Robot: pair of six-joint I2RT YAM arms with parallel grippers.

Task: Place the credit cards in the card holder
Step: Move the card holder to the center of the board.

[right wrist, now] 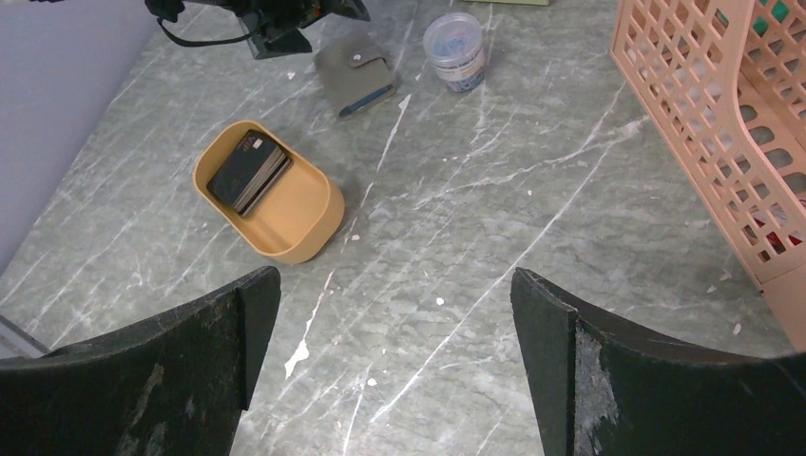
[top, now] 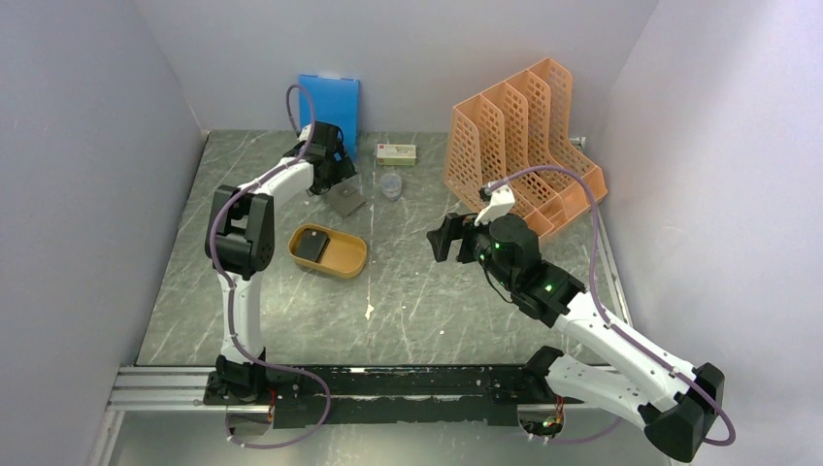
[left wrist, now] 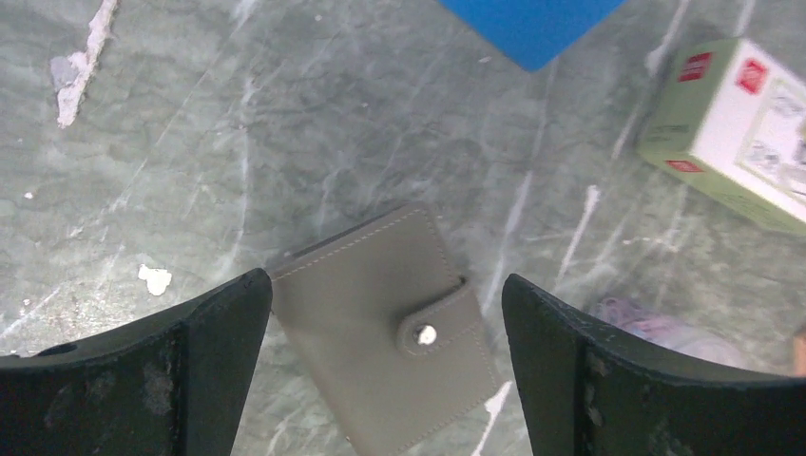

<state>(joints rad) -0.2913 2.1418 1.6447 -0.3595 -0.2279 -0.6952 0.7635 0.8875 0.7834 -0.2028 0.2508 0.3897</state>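
The card holder (left wrist: 390,337), a grey-brown wallet with a snap tab, lies shut and flat on the table (top: 417,291). It also shows in the top view (top: 345,200) and the right wrist view (right wrist: 355,74). My left gripper (left wrist: 385,366) is open just above it, one finger on each side, not touching. It shows in the top view (top: 335,175) too. The credit cards (right wrist: 249,171), a dark stack, lie in the orange oval tray (right wrist: 304,223); they also show in the top view (top: 312,244). My right gripper (right wrist: 394,370) is open and empty over the bare table middle, also seen in the top view (top: 448,239).
A blue notebook (top: 329,102) leans on the back wall. A small green box (top: 397,152) sits to the back right of the holder, and a clear round tub (top: 390,184) to the holder's right. An orange perforated file rack (top: 524,146) stands at the back right.
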